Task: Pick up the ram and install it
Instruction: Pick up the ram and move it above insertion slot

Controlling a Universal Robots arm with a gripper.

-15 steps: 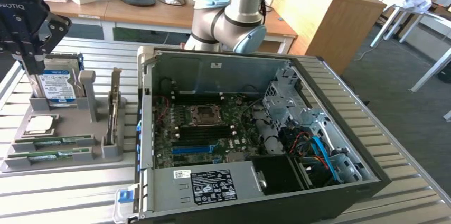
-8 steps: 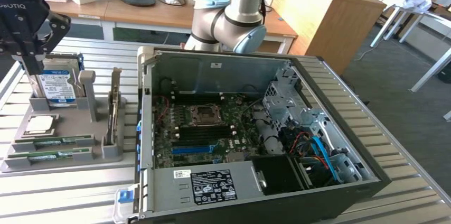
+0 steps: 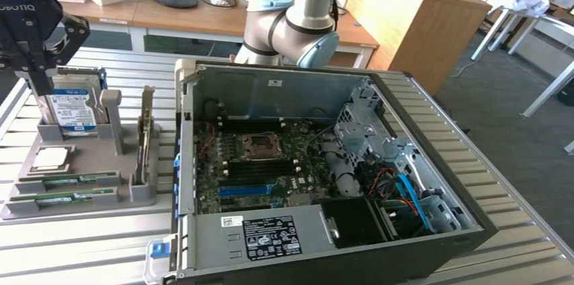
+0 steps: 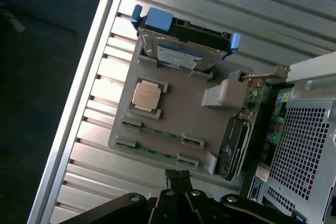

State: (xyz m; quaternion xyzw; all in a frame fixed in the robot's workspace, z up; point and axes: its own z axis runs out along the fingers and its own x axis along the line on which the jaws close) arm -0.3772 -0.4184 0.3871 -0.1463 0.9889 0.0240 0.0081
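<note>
While the fingers (image 4: 173, 173) stand pressed together with nothing between them, the gripper (image 3: 39, 87) hangs above the grey tray (image 3: 85, 208) at the exterior view's left, touching none of its parts. On the tray's near end 2 green strips lie flat in parallel slots, side by side: the farther ram strip (image 3: 76, 179) (image 4: 163, 131) and the nearer ram strip (image 3: 63, 197) (image 4: 155, 151). Just beyond them sits the square silver processor (image 3: 50, 157) (image 4: 147, 95), and at the far end a hard drive (image 3: 72, 111) (image 4: 184, 48) stands on edge. A graphics card (image 3: 144, 138) stands upright along the tray's right side. Right of the tray the open computer case (image 3: 269, 91) lies on its side, its motherboard (image 3: 260, 167) facing up.
</note>
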